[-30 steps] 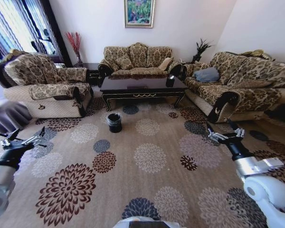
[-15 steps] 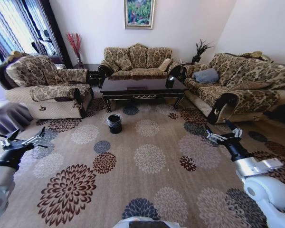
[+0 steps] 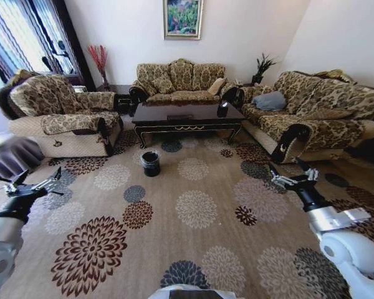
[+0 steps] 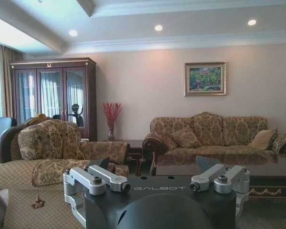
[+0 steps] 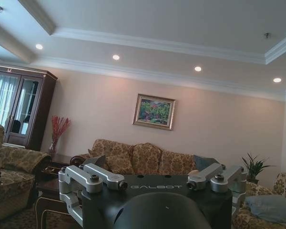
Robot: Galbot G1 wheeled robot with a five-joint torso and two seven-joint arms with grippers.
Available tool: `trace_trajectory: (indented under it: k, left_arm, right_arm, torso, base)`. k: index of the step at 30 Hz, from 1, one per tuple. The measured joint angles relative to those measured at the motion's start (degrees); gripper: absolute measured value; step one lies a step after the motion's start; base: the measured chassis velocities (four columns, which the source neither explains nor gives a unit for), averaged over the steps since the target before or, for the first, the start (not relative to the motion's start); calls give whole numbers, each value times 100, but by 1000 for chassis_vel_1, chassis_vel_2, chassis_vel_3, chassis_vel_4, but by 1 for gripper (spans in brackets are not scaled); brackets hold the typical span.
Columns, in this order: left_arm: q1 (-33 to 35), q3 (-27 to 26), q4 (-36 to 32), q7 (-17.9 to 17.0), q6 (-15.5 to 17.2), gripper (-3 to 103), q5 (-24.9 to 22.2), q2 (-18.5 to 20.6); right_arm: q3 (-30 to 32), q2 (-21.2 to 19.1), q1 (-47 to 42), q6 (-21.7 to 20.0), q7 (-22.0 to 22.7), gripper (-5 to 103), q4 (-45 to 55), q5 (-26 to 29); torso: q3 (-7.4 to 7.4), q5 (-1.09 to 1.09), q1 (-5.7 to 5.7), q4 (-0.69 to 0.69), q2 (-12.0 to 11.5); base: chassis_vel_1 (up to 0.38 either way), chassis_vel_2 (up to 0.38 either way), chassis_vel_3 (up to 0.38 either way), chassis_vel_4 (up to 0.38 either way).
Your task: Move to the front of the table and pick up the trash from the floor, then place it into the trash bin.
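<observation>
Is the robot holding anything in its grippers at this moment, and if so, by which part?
Nothing is held. The left gripper and the right gripper both hang with open jaws above the carpet.

Bright daylight, ceiling spotlights, sharp frames, wide-angle edge bending.

One table, one trash bin, three sofas, one painting, two tools.

Head camera looks down from afar, table at twelve o'clock; both wrist cameras face level toward the same sofa.
</observation>
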Motion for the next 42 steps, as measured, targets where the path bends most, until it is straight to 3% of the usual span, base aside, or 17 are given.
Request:
trace_trajectory:
  k: [6, 11, 42]
  left_arm:
    - [-39, 73, 24, -13, -29, 100, 38, -12]
    - [-87, 149, 93, -18, -63, 100, 91, -14]
    - [-55, 305, 79, 129, -126, 100, 272, -83]
  right_arm:
    - [-18, 2, 4, 0, 13, 100, -21, -5]
    - [-125, 2, 34, 66, 359, 100, 101, 255]
    - [-122, -51, 94, 62, 222, 100, 175, 73]
  torso:
    - [20, 0, 11, -1, 31]
    - [20, 0, 11, 0, 29]
    - [-16, 0, -19, 0, -35]
  base:
    - [0, 0, 0, 0]
    - [0, 0, 0, 0]
    - [0, 0, 0, 0]
